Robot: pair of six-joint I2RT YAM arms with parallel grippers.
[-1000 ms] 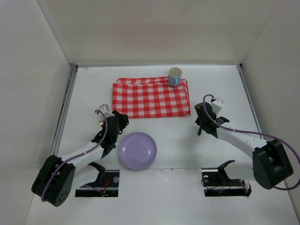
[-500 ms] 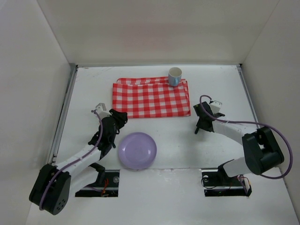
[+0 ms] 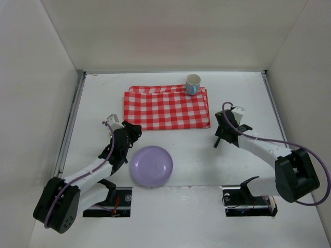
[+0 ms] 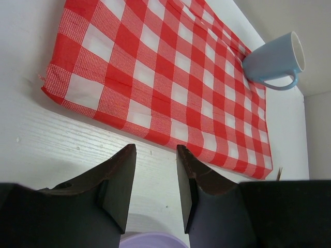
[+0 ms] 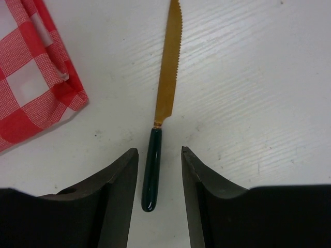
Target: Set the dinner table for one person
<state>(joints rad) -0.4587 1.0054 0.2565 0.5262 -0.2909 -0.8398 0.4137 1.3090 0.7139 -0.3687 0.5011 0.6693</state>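
Note:
A lilac plate (image 3: 151, 166) lies on the white dinner table (image 3: 186, 155) near the front, left of centre. A red-and-white checked cloth (image 3: 167, 107) lies flat at the back, with a light blue mug (image 3: 193, 84) at its far right corner. My left gripper (image 3: 132, 132) is open and empty between the plate and the cloth; its wrist view shows the cloth (image 4: 155, 77), the mug (image 4: 271, 59) and the plate's rim (image 4: 155, 240). My right gripper (image 5: 159, 150) is open, its jaws on either side of the dark green handle of a gold-bladed knife (image 5: 166, 77) lying on the table.
White walls close in the table at the back and both sides. Grey rails (image 3: 70, 129) run along the side edges. The two arm bases (image 3: 108, 199) sit at the near edge. The cloth's corner (image 5: 36, 88) lies just left of the knife.
My right arm has shifted its elbow and turned slightly, with the gripper staying over the same spot right of the cloth. My left arm has barely moved. Nothing on the table has moved.

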